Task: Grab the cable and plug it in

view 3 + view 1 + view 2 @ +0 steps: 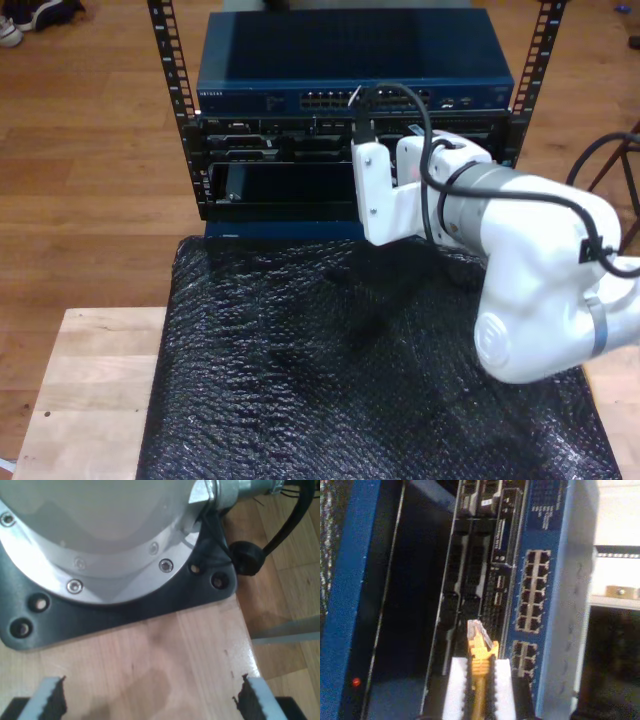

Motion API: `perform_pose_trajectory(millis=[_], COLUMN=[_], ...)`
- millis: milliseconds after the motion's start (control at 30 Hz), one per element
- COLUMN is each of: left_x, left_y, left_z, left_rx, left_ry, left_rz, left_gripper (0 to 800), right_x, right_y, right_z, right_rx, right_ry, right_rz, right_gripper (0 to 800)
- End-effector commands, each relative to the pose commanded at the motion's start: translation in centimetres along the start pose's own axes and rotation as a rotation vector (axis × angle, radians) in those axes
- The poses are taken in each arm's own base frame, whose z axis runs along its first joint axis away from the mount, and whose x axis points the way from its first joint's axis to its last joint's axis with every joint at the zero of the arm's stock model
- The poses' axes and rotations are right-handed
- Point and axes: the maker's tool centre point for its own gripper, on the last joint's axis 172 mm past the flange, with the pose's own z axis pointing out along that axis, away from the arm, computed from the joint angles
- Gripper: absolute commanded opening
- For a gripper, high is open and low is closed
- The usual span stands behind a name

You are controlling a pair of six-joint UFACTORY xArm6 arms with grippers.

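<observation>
Yellow-orange, the cable [480, 680] ran up between the two pale toothed fingers [455, 690] of my second end effector [479, 690], which was clamped on it just behind the plug. Its small clear plug [477, 632] stuck out past the fingertips, at lower centre of the second wrist view, pointing at the face of the rack equipment. It hung in front of the dark module slots [470, 580], just beside the blue switch [545, 580], whose grey port blocks [535, 590] stood right of centre in that frame; whether the plug touched anything, I could not tell.

In the exterior view the white arm [530, 270] reached from the lower right of the frame toward the rack [350, 110] at upper centre, its wrist tilted downward and its white camera bracket [378, 195] facing the dark shelves below the blue switch. Black bubble wrap [350, 370] covered the desk [90, 380] beneath it.

My first end effector [152, 700] held its fingers apart with nothing between them, low in the first wrist view, over bare wood beside a black base plate [125, 610] carrying a round metal arm base [90, 535].
</observation>
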Motion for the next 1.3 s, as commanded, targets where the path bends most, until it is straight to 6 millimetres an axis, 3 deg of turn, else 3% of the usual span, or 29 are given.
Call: perform_pose_trajectory(millis=[67, 200, 333, 1100, 1233, 1300], left_x=[-0.1, -0.1, 0.0, 0.0, -0.1, -0.1], left_y=[0.0, 0.0, 0.0, 0.0, 0.0, 0.0], left_z=[-0.1, -0.1, 0.0, 0.0, -0.1, -0.1], left_rx=[0.000, 0.000, 0.000, 0.000, 0.000, 0.000], left_ry=[-0.002, -0.002, 0.000, 0.000, -0.002, -0.002], left_rz=[0.000, 0.000, 0.000, 0.000, 0.000, 0.000], left_gripper=[800, 800, 800, 800, 800, 800], right_x=[0.1, 0.6, 1.6, 1.2, 1.3, 1.1], right_y=[-0.7, 0.0, -0.6, 0.3, 1.3, 0.4], right_z=[0.0, -0.1, 0.3, 0.3, -0.1, 0.5], right_rx=[0.009, -0.041, -0.047, -0.128, -0.174, -0.165], right_ry=[0.001, 0.007, 0.022, 0.010, 0.011, 0.007], right_rz=[-0.003, -0.008, -0.014, -0.008, -0.009, -0.007], right_gripper=[0, 0, 0, 0, 0, 0])
